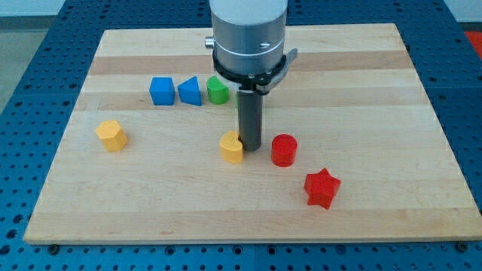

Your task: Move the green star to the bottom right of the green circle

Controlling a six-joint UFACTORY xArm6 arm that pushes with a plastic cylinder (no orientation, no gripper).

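We see our arm (248, 38) hanging over the middle of the wooden board (361, 90), its dark rod (249, 120) coming straight down. There is no hand on it to open or close — only the rod, and my tip (251, 147) sits on the board between the yellow heart-like block (232, 147), which is just beside it on the view's left, and the red cylinder (284, 150) near it on the view's right.

The green circle (218, 91) lies toward the view's top, left of the rod, touching or nearly touching the blue triangle-shaped block (190, 91); the blue cube (161, 90) is just beyond that. The green star we cannot make out — only a sliver of green (239, 95) shows at the rod's left edge, behind it.

A yellow block (111, 135) lies well apart at the view's left, and a red star (322, 187) toward the bottom right.
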